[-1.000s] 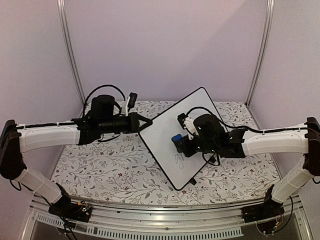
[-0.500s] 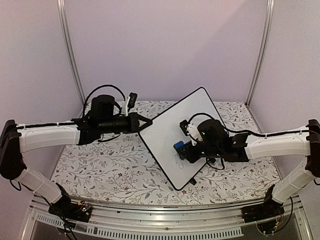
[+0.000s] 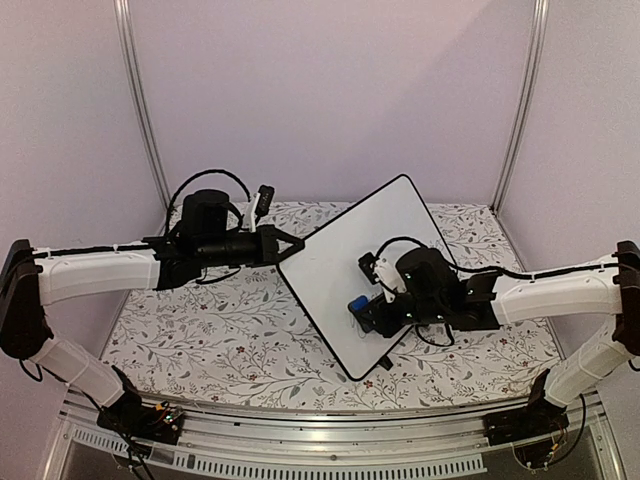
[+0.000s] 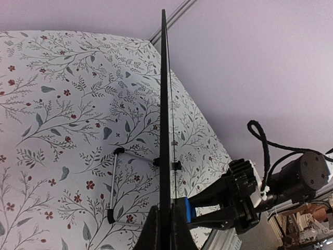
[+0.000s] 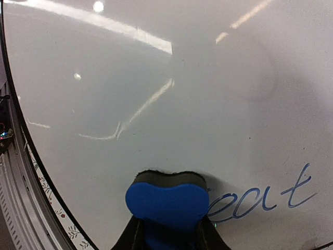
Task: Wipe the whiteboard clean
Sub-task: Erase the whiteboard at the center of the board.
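Two grips we see: left pincer (image 3: 296, 245) pinching the shiny white whiteboard's (image 3: 335, 262) edge, right pincer (image 5: 167, 232) squeezing a blue eraser (image 5: 166, 200) beside blue writing (image 5: 260, 200).

The whiteboard (image 3: 335, 262) is a large glossy white rectangle with a thin black rim and rounded corners. From above it sits turned like a diamond over the middle of the flower-patterned bench (image 3: 200, 340), its far corner showing against the back wall and a small black foot at its near corner. Its left corner is clamped in the closed left pincer (image 3: 297, 244). From the left wrist the whiteboard (image 4: 165, 104) shows edge-on as a thin dark line, with a wire stand on its back. Up close, its surface (image 5: 156, 73) reflects lights, with blue cursive letters reading "eat" at lower right.
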Tool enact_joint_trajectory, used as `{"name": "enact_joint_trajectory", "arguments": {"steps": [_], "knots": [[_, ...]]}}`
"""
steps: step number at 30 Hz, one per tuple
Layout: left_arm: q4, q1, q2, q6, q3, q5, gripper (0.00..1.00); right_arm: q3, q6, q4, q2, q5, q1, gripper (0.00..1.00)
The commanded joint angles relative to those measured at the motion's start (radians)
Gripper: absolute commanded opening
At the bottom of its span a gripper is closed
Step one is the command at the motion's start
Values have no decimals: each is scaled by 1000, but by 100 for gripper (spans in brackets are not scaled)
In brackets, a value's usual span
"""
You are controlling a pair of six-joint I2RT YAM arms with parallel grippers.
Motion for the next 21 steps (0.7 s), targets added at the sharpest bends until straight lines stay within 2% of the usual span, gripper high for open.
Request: {"name": "enact_joint_trajectory", "arguments": {"steps": [1, 16, 21], "knots": [[53, -50, -4, 34, 12, 114, 0, -24, 2, -122, 67, -32, 19, 15], [50, -50, -9, 33, 14, 116, 0, -65, 26, -153, 55, -11, 55, 16], [51, -51, -14, 33, 14, 116, 0, -84, 40, -177, 46, 57, 62, 16]]}}
